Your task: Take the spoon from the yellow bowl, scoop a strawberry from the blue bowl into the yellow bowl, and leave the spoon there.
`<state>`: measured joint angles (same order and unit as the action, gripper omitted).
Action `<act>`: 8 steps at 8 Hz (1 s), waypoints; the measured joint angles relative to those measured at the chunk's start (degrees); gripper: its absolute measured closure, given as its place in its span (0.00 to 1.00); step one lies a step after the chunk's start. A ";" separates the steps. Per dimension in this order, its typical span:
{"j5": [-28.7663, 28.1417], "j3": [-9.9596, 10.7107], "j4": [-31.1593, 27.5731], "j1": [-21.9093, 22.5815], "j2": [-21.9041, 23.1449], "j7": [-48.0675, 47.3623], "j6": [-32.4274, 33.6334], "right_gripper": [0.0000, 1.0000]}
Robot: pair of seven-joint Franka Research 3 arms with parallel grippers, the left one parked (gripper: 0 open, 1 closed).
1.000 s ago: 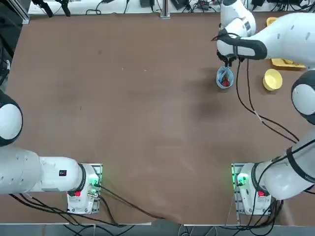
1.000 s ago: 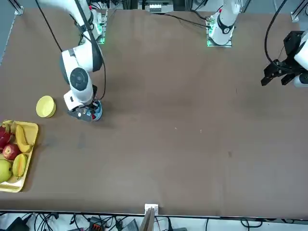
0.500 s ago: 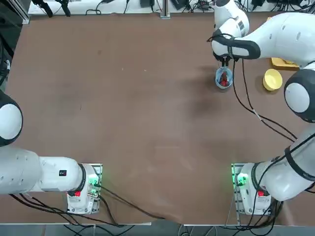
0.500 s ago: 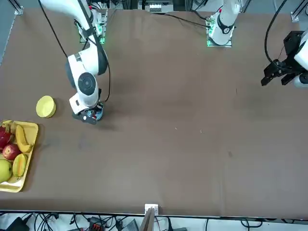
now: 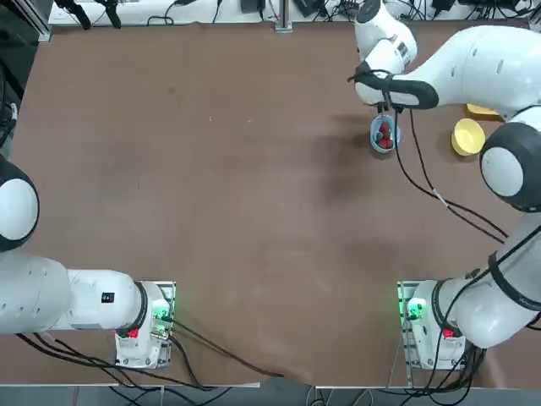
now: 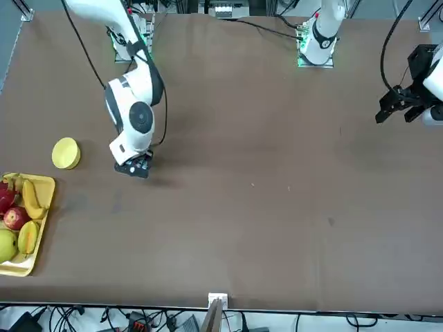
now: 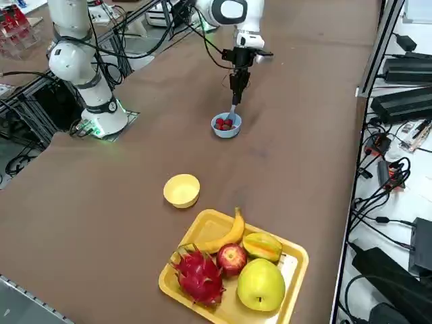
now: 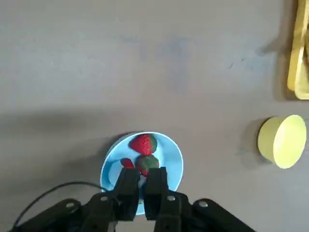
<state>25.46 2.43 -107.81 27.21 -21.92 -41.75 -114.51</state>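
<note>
Right gripper, jaws closed on the spoon, has shifted toward the blue bowl's far rim. Strawberries unscooped; yellow bowl waits at its 3 o'clock.

Matt brown tabletop; blue bowl and yellow bowl look like smooth plastic.

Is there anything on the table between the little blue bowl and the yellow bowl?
No. In the right side view, only bare brown tabletop separates the blue bowl from the yellow bowl; the fruit tray sits beyond the yellow one.
</note>
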 joint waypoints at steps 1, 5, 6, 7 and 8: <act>1.41 -0.01 0.02 0.66 -0.14 0.00 0.56 0.90; 6.36 -0.05 0.71 4.40 -1.86 0.00 3.98 0.90; 7.16 -0.05 1.66 5.31 -2.80 0.00 5.39 0.90; 7.69 -0.05 3.09 6.16 -4.12 0.00 7.02 0.90; 8.03 -0.04 4.81 6.92 -5.58 0.00 8.69 0.90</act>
<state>33.49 2.39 -103.00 34.14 -27.50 -41.75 -105.83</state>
